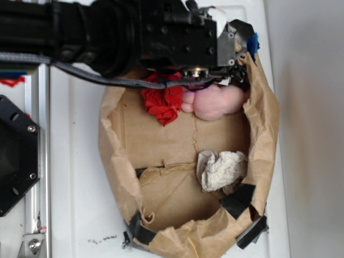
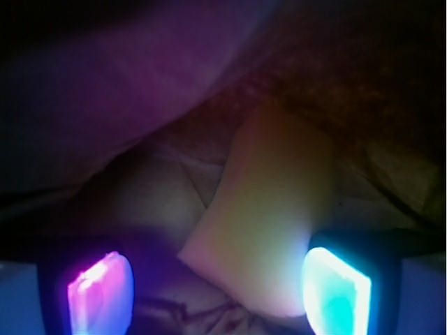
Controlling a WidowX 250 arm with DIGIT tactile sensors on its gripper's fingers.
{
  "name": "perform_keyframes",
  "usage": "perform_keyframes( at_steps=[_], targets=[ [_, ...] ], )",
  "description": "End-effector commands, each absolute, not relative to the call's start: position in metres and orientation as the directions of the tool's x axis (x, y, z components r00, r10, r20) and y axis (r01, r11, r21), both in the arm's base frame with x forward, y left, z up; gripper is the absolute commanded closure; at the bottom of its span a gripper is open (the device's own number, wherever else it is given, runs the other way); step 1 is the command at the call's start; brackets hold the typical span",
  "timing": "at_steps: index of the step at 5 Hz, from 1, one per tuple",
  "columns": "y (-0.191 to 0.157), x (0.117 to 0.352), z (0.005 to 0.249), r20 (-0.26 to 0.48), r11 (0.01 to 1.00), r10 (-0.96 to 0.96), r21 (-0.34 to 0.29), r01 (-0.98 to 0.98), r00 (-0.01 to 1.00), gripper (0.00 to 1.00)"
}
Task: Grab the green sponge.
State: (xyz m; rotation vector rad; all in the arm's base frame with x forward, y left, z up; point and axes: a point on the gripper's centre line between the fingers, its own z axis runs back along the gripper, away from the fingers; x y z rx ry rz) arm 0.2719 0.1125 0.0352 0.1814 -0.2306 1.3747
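In the wrist view a pale yellow foam block, the green sponge [image 2: 272, 223], lies tilted on the brown paper between my fingers; its green face does not show. It sits nearer the lit cyan right pad [image 2: 335, 289] than the lit pink left pad [image 2: 101, 293]. My gripper [image 2: 218, 292] is open around it, with a wide gap on the left. In the exterior view my gripper [image 1: 236, 64] reaches down into the far right corner of the paper bag, and the arm hides the sponge.
The brown paper bag [image 1: 115, 156] lies open with raised crumpled walls. Inside are a red paper wad [image 1: 164, 102], a pink plush toy [image 1: 217, 102] right beside my gripper, and a white crumpled wad [image 1: 220, 169]. Purple-lit plush [image 2: 126, 84] fills the wrist view's upper left.
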Motion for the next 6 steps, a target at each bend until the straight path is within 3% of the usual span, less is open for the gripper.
perform_keyframes(
  at_steps=[1,4,6],
  targets=[
    [0.131,0.265,0.039,0.281,0.12,0.953,-0.01,-0.993,0.113,0.0],
    [0.111,0.248,0.071,0.24,0.148,0.962,-0.051,-0.988,0.132,0.0],
    [0.117,0.241,0.068,0.251,0.139,0.961,-0.075,-0.987,0.117,0.0]
  ],
)
